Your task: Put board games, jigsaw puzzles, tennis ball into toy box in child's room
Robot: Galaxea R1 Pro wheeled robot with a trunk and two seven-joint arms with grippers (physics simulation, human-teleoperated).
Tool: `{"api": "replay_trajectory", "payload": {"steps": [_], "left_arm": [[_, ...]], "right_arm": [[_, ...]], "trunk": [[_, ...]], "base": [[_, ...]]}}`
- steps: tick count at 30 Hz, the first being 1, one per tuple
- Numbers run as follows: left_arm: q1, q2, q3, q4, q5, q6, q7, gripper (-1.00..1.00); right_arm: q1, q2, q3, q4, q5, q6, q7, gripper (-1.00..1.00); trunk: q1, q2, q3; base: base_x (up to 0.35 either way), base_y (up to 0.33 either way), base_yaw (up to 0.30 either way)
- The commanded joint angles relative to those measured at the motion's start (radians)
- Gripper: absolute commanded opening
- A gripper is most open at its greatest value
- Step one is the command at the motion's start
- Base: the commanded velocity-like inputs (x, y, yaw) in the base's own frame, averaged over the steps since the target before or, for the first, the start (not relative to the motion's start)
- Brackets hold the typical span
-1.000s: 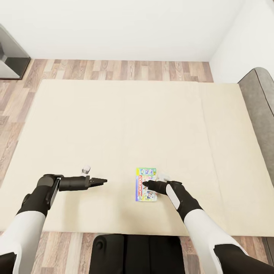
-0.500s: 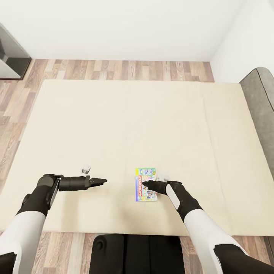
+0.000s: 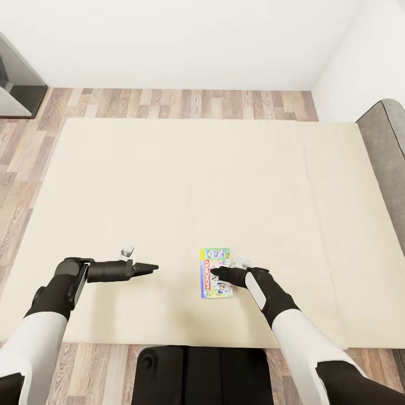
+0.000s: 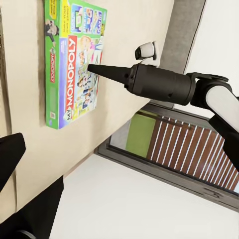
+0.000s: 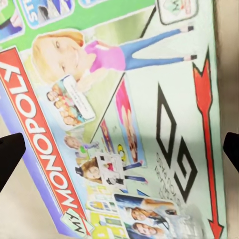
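Below the head camera, a wide beige bed (image 3: 185,185) takes up most of the scene, with wood-plank floor (image 3: 169,102) beyond it and white walls (image 3: 185,39) behind. A grey headboard (image 3: 388,152) runs along the bed's right side, and a dark grey unit (image 3: 16,84) stands at the far left by the wall.

One board game (image 3: 216,273), a flat Monopoly box with a green edge and a red band, lies flat on the mattress near the robot's side of the bed, slightly right of centre. The right gripper (image 3: 218,274) is over it, its dark tip above the box's right part. From the left wrist camera the box (image 4: 74,62) lies flat on the cover and the right gripper (image 4: 97,69) points at the printed lid with its tip looking closed to a point; whether it touches the lid cannot be told. The right wrist camera looks straight down on the lid (image 5: 124,124), with dark fingertips (image 5: 11,154) at both side edges of the picture, well apart, so the jaws stand spread over the box.

The left gripper (image 3: 152,268) hovers over bare mattress to the left of the game, well apart from it, pointing toward it; its fingers (image 4: 12,157) stand apart, grasping nothing.
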Motion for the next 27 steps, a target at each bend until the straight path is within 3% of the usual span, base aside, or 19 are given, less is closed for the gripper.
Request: {"api": "replay_trajectory", "payload": {"steps": [1, 27], "left_arm": [[-0.001, 0.0, 0.003, -0.001, -0.011, 0.01, -0.009, 1.0], [-0.001, 0.0, 0.003, 0.0, -0.011, 0.009, -0.01, 1.0]], "right_arm": [[0.0, 0.0, -0.001, -0.001, -0.002, 0.005, 0.001, 1.0], [0.0, 0.0, -0.001, -0.001, -0.002, 0.004, 0.001, 1.0]], "trunk": [[0.001, -0.002, -0.001], [0.001, -0.002, -0.001]], "base": [[0.0, 0.048, 0.0], [0.0, 0.043, 0.0]]}}
